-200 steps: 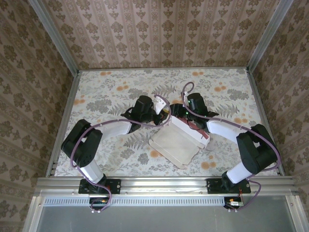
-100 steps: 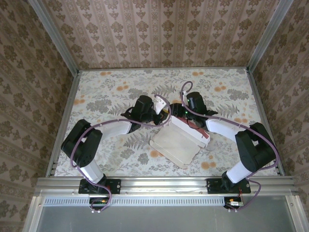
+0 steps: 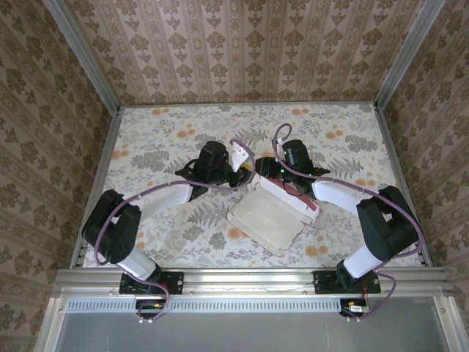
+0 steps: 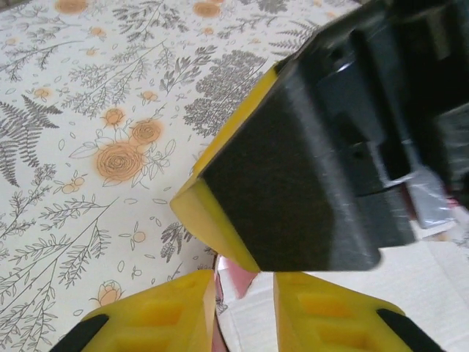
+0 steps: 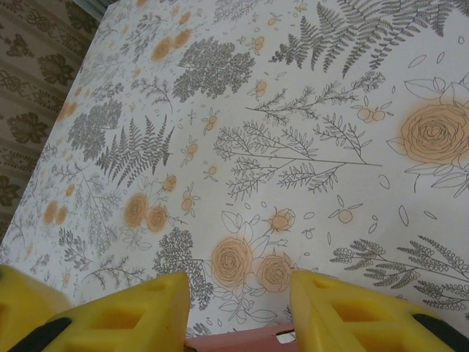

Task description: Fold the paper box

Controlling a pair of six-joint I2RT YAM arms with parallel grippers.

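**Clerk:** Item one, front edge?

**Keeper:** Metal rail (image 3: 249,282), one. Both arm bases are bolted to it, left and right. Purple cables (image 3: 157,189) run along each arm.

**Clerk:** Item two?

**Keeper:** Paper box (image 3: 265,220), one. It lies on the flowered desk (image 3: 161,139), a little right of centre, turned diagonally. The pale inside panel faces up. A salmon-pink wall stands along its far right side. Its near corner points toward the rail, and its far corner sits at the two hands.

**Clerk:** Left hand?

**Keeper:** Left hand (image 4: 244,286), reaching in from the left to the box's far corner. The yellow fingers stand slightly apart. A pink edge of the box shows in the gap, with pale card just to the right. Parted, not clamped on the card.

**Clerk:** Right hand?

**Keeper:** Right hand (image 5: 240,293), reaching in from the right, just beside the left hand and nearly tip to tip. One of its fingers (image 4: 293,198), yellow with a black face, looms directly ahead of the left wrist camera. The fingers are apart, and a pink box edge lies across the gap at their tips. They do not pinch it.

**Clerk:** Beyond the hands?

**Keeper:** Desk surface printed with ferns and orange roses, then patterned walls (image 3: 242,51) on three sides.
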